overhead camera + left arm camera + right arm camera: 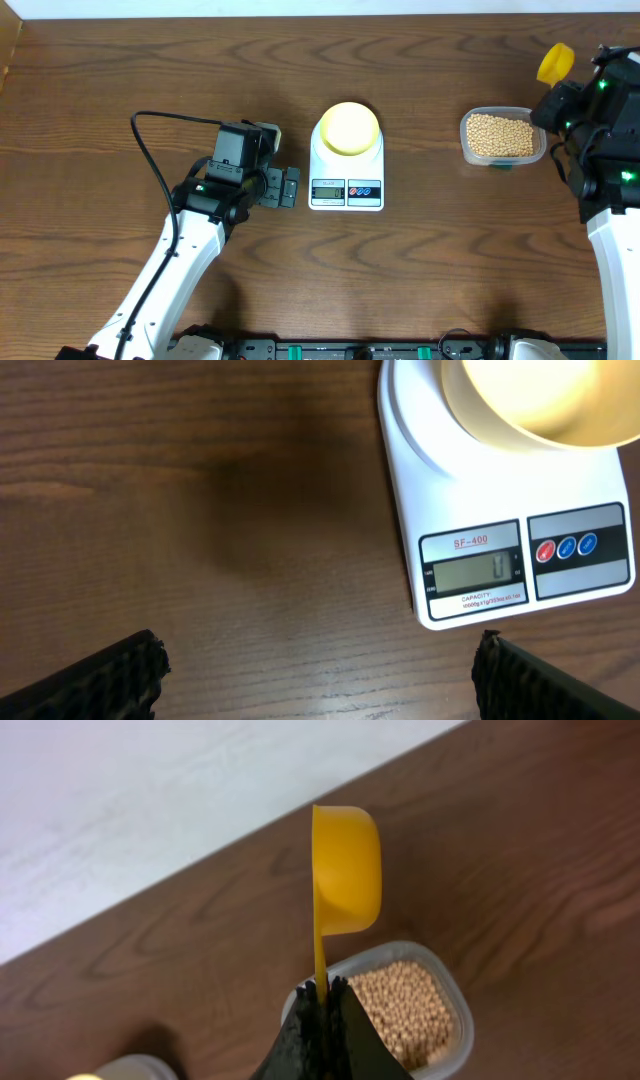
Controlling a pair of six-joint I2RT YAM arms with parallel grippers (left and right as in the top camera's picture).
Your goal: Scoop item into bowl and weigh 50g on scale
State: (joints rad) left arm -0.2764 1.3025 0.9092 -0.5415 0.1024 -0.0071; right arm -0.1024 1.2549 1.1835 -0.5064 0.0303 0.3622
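- Your right hand (323, 988) was clenched on the yellow scoop (345, 870), with the beans (400, 1005) in their tub (462, 1020) just beside it.
- Your left hand (288, 187) stood released beside the scale (346, 192), which carried the bowl (347, 127).

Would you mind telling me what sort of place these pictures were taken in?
Probably a robotics lab bench, not a kitchen: left arm and right arm stand at a wooden table with a scale and tub of beans, a plain white wall behind.
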